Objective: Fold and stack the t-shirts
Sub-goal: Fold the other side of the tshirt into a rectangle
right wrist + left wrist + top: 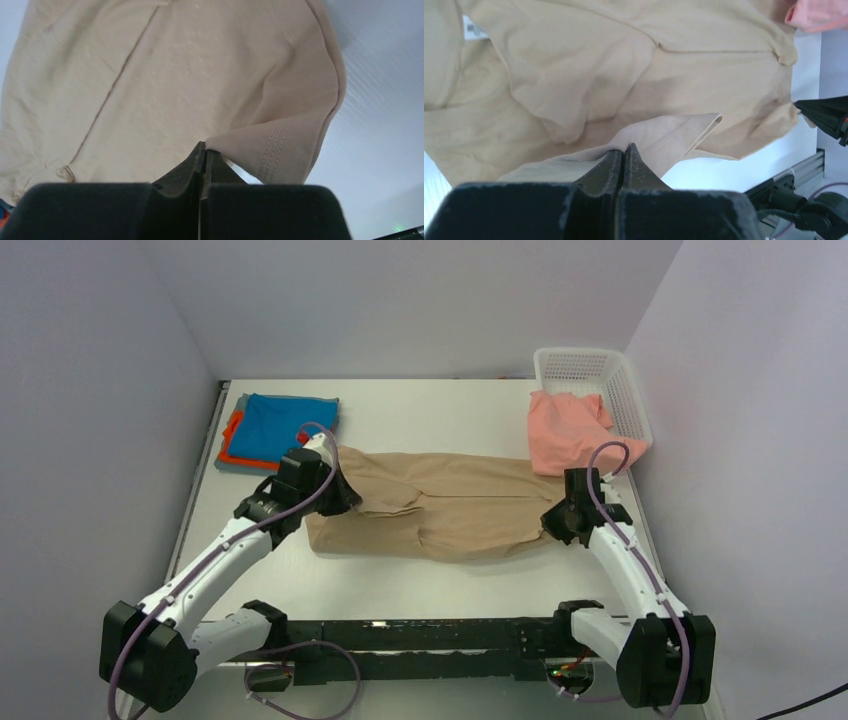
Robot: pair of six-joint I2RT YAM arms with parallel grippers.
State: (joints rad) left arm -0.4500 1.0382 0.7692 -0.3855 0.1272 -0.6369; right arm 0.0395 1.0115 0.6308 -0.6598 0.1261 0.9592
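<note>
White tabletop fills the top view, boxed in by plain grey walls on three sides. The tan t-shirt lies rumpled across the middle, with the left gripper at its left end and the right gripper at its right end. At the far left a blue t-shirt sits folded on an orange t-shirt. At the far right a salmon-pink t-shirt spills from the white basket, its lower edge touching or just overlapping the tan one. The step in hand looks like a fold of the tan shirt. The next move likely calls for both arms to lift and carry their ends together, at an even pace, so the cloth doubles without twisting. Bare table lies beyond the shirt, between the stack and the basket. The near strip before the black rail is narrower.

From the left wrist, the left gripper has its fingers pressed together on a raised flap of the tan t-shirt. The table edge and rail sit close at lower right, so there is little slack that way.

From the right wrist, the right gripper is clamped on a stitched, hemmed corner of the tan t-shirt. Bare table runs off to its right.
</note>
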